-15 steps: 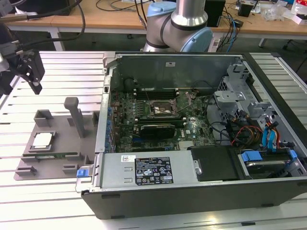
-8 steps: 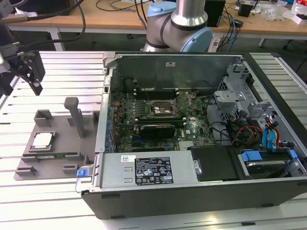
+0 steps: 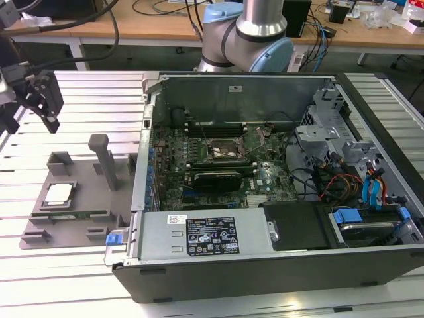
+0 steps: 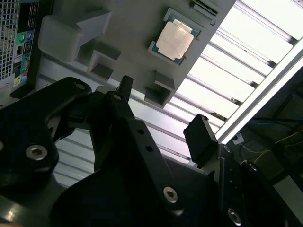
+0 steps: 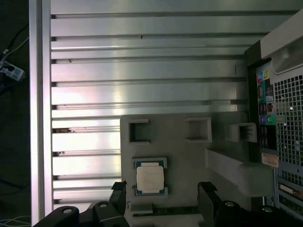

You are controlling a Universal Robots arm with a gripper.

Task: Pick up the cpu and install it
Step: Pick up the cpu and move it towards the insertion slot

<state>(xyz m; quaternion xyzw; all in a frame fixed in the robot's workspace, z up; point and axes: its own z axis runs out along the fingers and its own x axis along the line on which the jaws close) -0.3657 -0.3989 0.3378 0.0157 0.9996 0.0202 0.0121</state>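
Note:
The cpu (image 3: 58, 193) is a small square chip with a silvery top. It lies flat in a recess of the grey fixture plate (image 3: 89, 189), which sits on the slatted table on the exterior view's left. My gripper (image 3: 36, 114) hangs above the table beyond the plate, well clear of the chip. In both wrist views the cpu (image 4: 174, 41) (image 5: 150, 177) lies beyond the fingertips (image 4: 163, 109) (image 5: 163, 195). The black fingertips (image 5: 119, 193) stand wide apart with nothing between them. Inside the open computer case (image 3: 265, 265), the black socket frame (image 3: 228, 151) sits on the motherboard.
A long green memory stick (image 3: 78, 214) lies in a slot of the plate near the chip. Grey posts and brackets (image 3: 101, 159) rise from the plate next to the case wall. The case's rear ports (image 5: 265, 118) face the plate. The arm's base (image 3: 248, 33) stands behind the case.

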